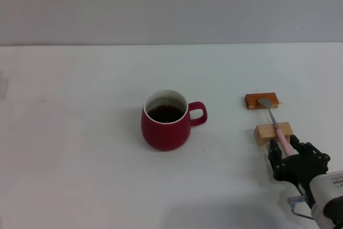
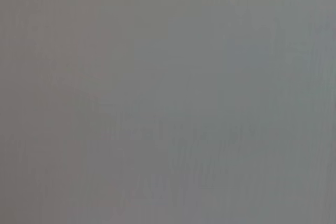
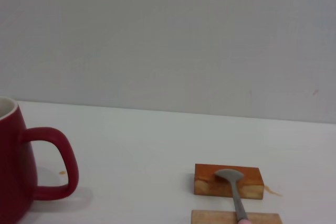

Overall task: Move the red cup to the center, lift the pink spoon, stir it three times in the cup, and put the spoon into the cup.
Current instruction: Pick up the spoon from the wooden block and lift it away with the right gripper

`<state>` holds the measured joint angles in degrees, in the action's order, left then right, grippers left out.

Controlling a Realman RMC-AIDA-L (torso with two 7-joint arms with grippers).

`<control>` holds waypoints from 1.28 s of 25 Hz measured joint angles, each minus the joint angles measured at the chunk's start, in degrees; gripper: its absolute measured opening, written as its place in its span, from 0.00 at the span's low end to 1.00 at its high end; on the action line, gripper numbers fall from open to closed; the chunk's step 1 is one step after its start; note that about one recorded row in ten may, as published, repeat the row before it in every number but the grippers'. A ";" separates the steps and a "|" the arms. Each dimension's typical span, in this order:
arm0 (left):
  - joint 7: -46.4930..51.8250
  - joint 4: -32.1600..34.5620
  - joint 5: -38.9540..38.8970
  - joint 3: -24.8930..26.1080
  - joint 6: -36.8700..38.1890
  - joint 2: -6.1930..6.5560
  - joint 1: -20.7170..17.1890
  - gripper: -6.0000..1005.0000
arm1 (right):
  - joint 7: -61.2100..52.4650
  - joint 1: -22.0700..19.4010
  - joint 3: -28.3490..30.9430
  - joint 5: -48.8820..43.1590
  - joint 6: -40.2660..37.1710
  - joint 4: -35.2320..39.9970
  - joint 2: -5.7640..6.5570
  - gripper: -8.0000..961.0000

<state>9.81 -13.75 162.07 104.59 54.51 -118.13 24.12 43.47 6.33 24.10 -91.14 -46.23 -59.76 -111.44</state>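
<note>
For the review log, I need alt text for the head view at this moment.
The right hand sits at the handle end of the pink spoon, which lies across two wooden blocks, right of the red cup of dark liquid standing mid-table, handle toward the spoon. The left hand is not in view.

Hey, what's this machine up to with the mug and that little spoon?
The right gripper is at the handle end of the pink spoon, which lies across two small wooden blocks. The red cup, holding dark liquid, stands near the middle of the table. The left arm is out of sight.
</note>
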 joint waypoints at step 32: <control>0.13 0.31 0.00 0.00 0.52 0.09 -0.12 0.84 | 0.47 0.00 0.59 0.01 -0.09 -0.27 -0.09 0.31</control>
<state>9.94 -13.44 162.07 104.59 55.02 -118.03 24.00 43.95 6.33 24.70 -91.14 -46.32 -60.03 -111.53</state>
